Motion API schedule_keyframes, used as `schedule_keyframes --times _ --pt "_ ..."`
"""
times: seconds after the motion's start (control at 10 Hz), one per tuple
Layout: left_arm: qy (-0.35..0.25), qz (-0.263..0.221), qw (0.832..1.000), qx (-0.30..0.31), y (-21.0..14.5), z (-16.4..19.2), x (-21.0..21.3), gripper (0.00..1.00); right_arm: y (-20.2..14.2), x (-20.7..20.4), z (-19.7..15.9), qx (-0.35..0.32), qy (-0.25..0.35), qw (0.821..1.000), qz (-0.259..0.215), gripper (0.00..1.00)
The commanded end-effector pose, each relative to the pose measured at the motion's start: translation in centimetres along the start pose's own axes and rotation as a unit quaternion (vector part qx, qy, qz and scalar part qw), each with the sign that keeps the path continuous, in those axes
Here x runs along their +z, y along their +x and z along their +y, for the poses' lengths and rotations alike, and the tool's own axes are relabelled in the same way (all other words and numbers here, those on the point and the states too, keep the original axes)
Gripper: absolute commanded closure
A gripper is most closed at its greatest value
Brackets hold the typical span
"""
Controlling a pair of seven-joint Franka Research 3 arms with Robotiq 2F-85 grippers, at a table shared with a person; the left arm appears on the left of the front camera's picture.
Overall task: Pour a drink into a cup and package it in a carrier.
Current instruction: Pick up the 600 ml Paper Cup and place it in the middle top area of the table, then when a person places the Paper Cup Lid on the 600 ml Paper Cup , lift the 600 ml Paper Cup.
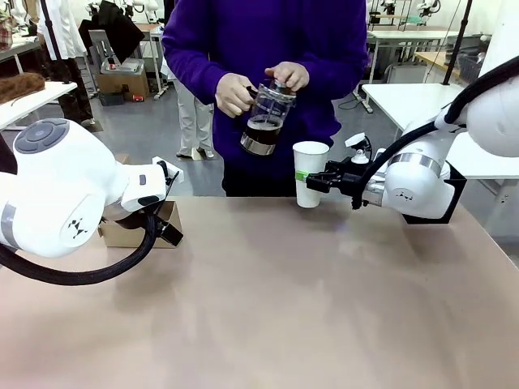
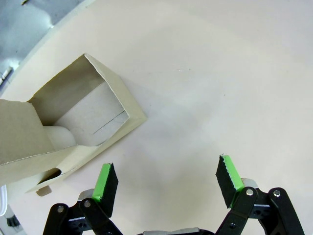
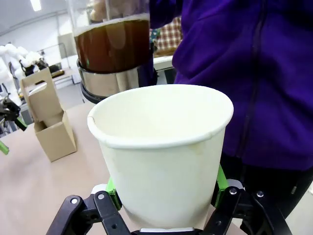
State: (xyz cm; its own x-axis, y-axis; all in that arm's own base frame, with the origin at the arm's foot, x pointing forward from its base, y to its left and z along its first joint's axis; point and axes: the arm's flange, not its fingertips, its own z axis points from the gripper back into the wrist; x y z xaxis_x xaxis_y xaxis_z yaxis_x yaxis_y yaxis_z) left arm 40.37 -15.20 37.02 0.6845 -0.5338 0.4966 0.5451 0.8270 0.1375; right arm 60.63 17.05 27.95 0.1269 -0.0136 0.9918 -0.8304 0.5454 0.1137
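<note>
Behind the left arm (image 1: 65, 194), carrier (image 1: 122, 236) mostly hidden; right hand (image 1: 307, 178) clasps cup (image 1: 310, 158).

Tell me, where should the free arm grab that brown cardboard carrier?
The carrier is probably best taken by its upright handle, from above: that thin flat panel rises over the low tray, so the left gripper's open jaws could close across its faces.

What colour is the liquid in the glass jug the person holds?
Dark brown drink; right wrist view shows it best.
</note>
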Motion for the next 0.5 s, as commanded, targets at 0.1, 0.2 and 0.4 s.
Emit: schedule_keyframes --times 0.1,0.2,0.4 --pt "-0.001 -0.001 1.000 0.000 -0.01 0.02 0.04 0.00 0.00 0.00 0.00 0.000 0.000 1.000 0.000 0.20" --pt "-0.001 -0.001 1.000 0.000 -0.01 0.02 0.04 0.00 0.00 0.00 0.00 0.000 0.000 1.000 0.000 0.20" --pt "-0.001 -0.001 1.000 0.000 -0.01 0.02 0.04 0.00 0.00 0.00 0.00 0.000 0.000 1.000 0.000 0.20"
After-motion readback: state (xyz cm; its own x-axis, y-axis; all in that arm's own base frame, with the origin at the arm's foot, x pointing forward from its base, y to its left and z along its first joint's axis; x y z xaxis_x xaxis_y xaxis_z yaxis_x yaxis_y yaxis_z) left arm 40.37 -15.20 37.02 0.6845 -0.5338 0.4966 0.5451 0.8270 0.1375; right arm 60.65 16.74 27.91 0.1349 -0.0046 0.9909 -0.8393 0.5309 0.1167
